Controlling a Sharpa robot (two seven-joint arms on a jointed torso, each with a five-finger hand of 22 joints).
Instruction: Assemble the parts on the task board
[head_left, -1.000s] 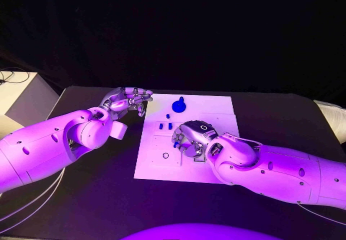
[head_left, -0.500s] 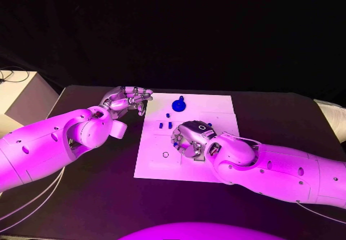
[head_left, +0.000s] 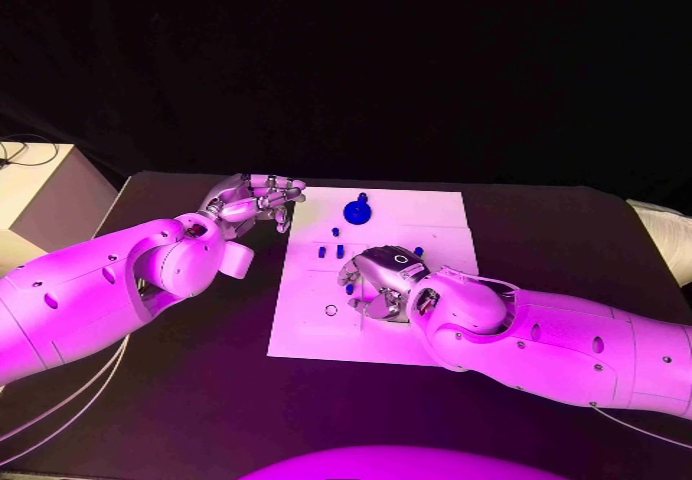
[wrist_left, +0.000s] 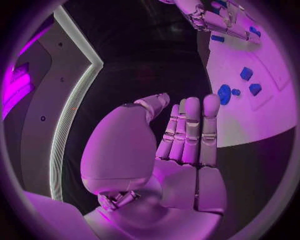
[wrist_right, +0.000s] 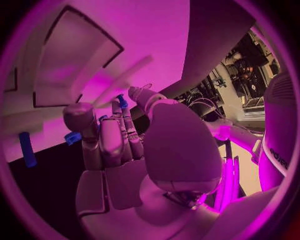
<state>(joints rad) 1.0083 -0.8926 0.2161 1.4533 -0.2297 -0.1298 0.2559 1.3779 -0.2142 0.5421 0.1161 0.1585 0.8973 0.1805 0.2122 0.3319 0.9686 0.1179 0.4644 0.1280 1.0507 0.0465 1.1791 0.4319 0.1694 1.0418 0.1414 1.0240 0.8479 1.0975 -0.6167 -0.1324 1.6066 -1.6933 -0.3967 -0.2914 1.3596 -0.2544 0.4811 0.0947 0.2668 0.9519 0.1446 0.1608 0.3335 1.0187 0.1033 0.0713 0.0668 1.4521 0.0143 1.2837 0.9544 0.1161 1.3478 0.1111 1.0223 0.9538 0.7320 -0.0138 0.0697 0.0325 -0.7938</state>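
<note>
Step in hand looked like a pick or seat mid-board: right robot hand (head_left: 378, 283) was curled down onto the task board (head_left: 310, 335), a small blue part (wrist_right: 122, 101) showing at its fingertips, though I couldn't tell whether it gripped it. Left robot hand (head_left: 257, 200) hovered off the board's far-left corner, fingers straight, holding nothing. Round blue part (head_left: 358, 211) lay near the far edge, its stub pointing away. Next move probably was to open the right hand further and draw it back. Board's long axis ran away from the robot on the bench (head_left: 188, 400).
</note>
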